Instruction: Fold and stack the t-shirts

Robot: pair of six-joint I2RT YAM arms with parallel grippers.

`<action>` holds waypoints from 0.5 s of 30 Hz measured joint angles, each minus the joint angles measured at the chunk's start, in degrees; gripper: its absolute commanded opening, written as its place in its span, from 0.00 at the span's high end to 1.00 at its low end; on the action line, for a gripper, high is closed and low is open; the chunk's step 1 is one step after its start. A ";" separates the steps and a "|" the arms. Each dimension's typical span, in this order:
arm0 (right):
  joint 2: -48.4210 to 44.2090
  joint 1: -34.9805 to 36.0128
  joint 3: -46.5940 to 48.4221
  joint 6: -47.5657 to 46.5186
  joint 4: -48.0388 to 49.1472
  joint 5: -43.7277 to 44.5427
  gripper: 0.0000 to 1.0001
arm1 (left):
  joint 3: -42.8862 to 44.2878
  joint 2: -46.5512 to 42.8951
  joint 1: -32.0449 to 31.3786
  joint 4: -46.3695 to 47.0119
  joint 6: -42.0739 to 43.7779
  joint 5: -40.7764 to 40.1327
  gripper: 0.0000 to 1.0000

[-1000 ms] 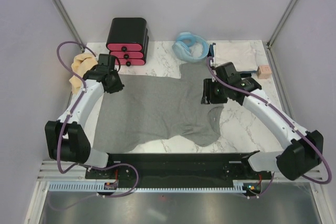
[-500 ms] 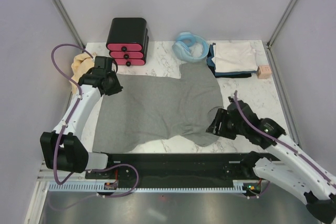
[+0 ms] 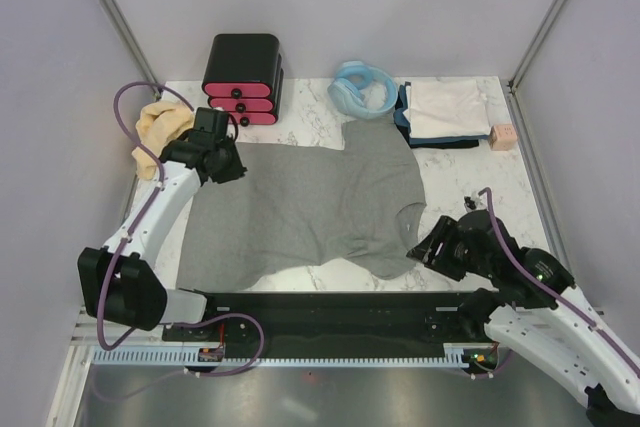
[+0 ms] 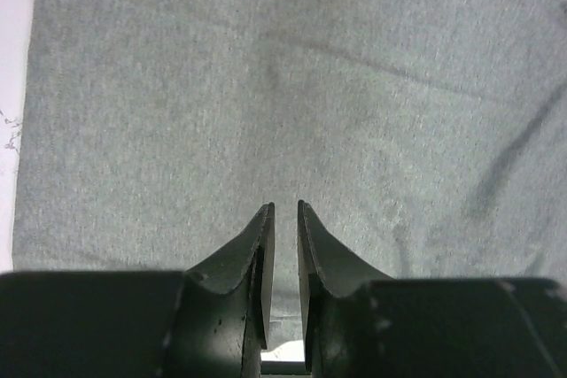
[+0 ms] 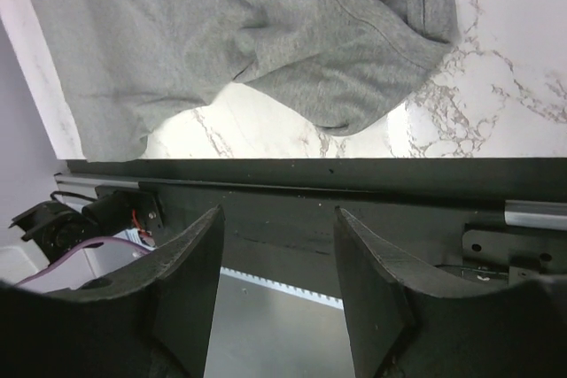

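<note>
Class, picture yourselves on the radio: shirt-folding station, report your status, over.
Left hand a slit apart over grey shirt, grip unclear. Right hand open, empty, by the near sleeve. Shirt spread out, unfolded. Nothing else lying on it.

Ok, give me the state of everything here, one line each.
grey t-shirt: spread flat, near sleeve rumpled.
tan-yellow shirt: crumpled, unfolded.
folded stack: neat, whitish on top.
pink drawers: all shut.
blue headphones: lying on the table.
left fingers: nearly closed over the grey cloth, grip unclear.
right fingers: open, empty.
</note>
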 measured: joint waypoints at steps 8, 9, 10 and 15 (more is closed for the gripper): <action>-2.51 0.00 -1.31 0.52 -1.86 -3.50 0.35 | 3.39 3.69 -2.71 -0.17 -0.61 -0.33 0.77; -2.62 0.00 -1.79 0.55 -1.55 -4.09 0.34 | 3.52 3.69 -2.99 -0.17 -0.74 -0.37 0.77; -2.95 0.00 -2.91 0.57 -0.72 -4.83 0.34 | 3.58 3.69 -3.28 -0.20 -0.85 -0.39 0.77; -5.57 0.00 -8.24 1.31 1.31 -7.52 0.32 | 3.58 3.65 -3.78 -0.42 -0.87 -1.38 0.77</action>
